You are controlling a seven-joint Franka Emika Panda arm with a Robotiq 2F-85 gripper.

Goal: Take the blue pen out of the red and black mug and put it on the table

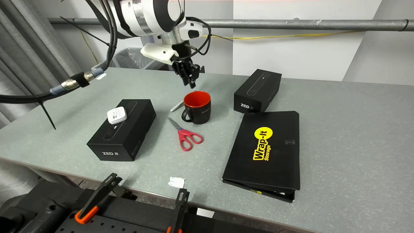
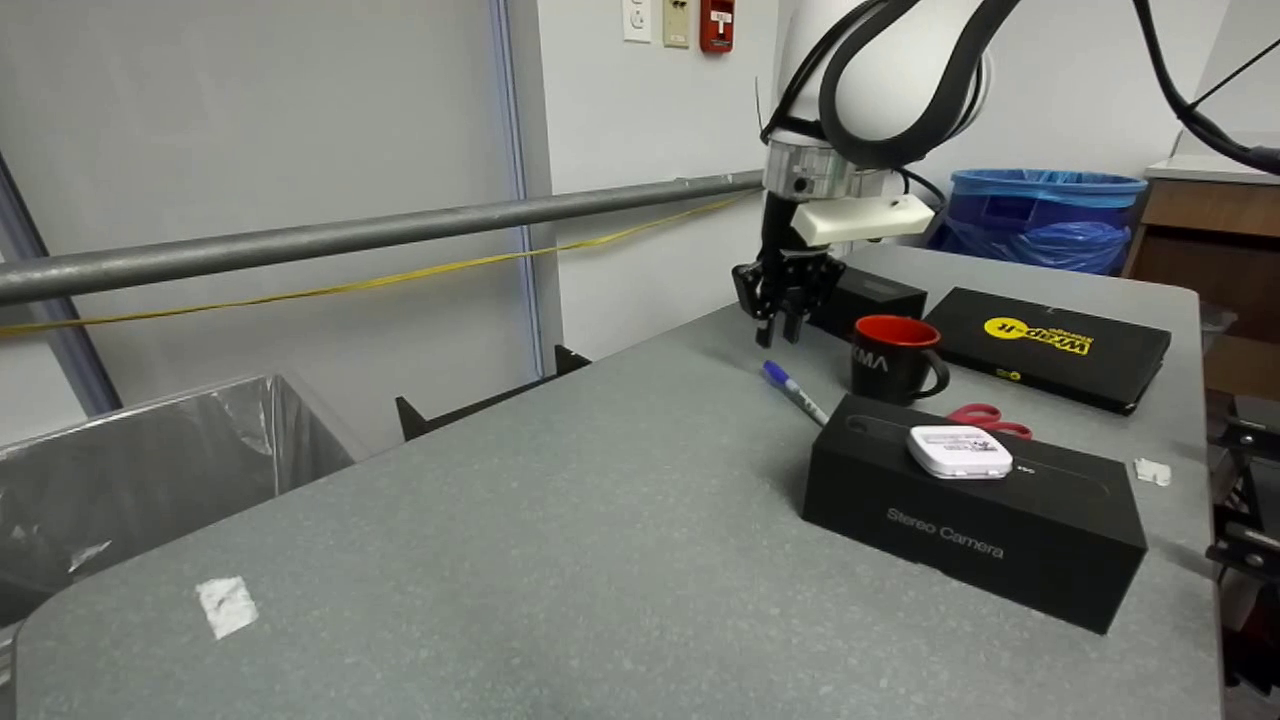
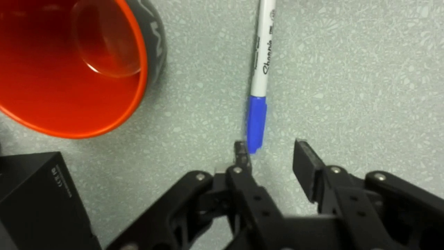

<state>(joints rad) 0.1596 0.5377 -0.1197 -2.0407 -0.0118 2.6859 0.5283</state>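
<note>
The blue pen is a white marker with a blue cap; it shows in the wrist view (image 3: 260,76) and both exterior views (image 1: 177,106) (image 2: 795,392). It lies flat on the grey table (image 1: 349,145), beside the red and black mug (image 1: 202,115). The mug stands upright and also shows in an exterior view (image 2: 890,370) and the wrist view (image 3: 69,104); no object shows in its visible inside. My gripper (image 3: 271,149) is open and empty. It hangs above the table near the pen's cap end, seen also in both exterior views (image 1: 189,83) (image 2: 779,335).
Red-handled scissors (image 1: 186,134) lie by the mug's handle. A black box (image 1: 126,129) with a white case (image 1: 116,115) stands on one side, another black box (image 1: 258,90) on the other. A black Wrap-It folder (image 1: 263,152) lies by the second box. A pipe (image 1: 307,24) runs along the wall.
</note>
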